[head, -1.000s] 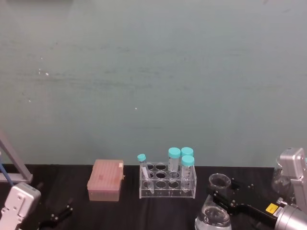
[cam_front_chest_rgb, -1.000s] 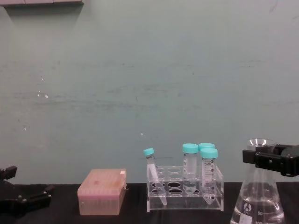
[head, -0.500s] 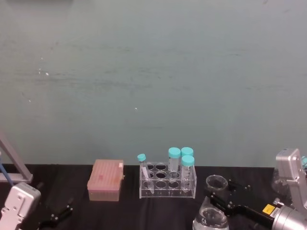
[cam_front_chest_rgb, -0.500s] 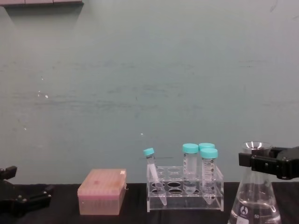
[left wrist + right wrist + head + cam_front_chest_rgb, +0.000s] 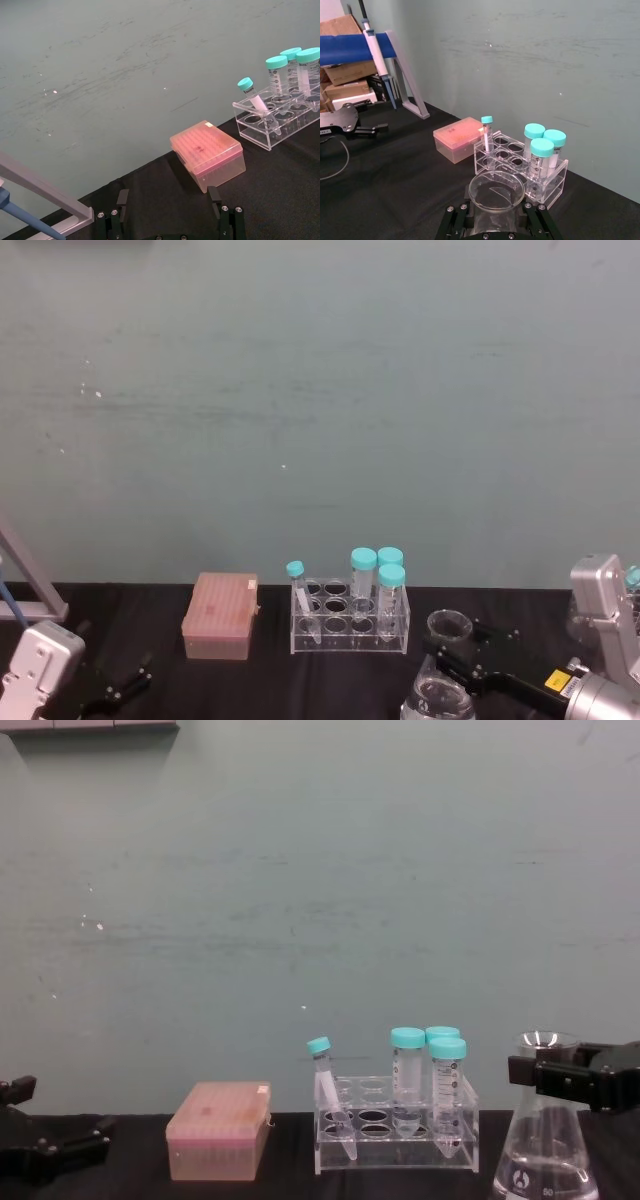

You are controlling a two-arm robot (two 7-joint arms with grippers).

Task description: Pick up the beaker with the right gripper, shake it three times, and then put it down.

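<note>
The beaker (image 5: 545, 1158) is a clear glass conical flask with a little clear liquid, at the right of the black table. My right gripper (image 5: 545, 1078) is shut on its neck just under the flared rim, and the flask stands upright. In the head view the beaker (image 5: 448, 623) is held by the right gripper (image 5: 452, 648) near the bottom right. The right wrist view looks down into the beaker's mouth (image 5: 496, 189) between the right gripper (image 5: 496, 222) fingers. Its base is cut off, so contact with the table cannot be told. My left gripper (image 5: 169, 215) stays parked at the far left, open.
A clear tube rack (image 5: 396, 1132) with several teal-capped tubes stands just left of the flask. A pink tip box (image 5: 218, 1130) sits further left. A pipette stand (image 5: 402, 75) is at the table's far left. A teal wall closes off the back.
The right gripper has moved down with the beaker, whose rim now sits lower in the chest view. The left arm has not moved.
</note>
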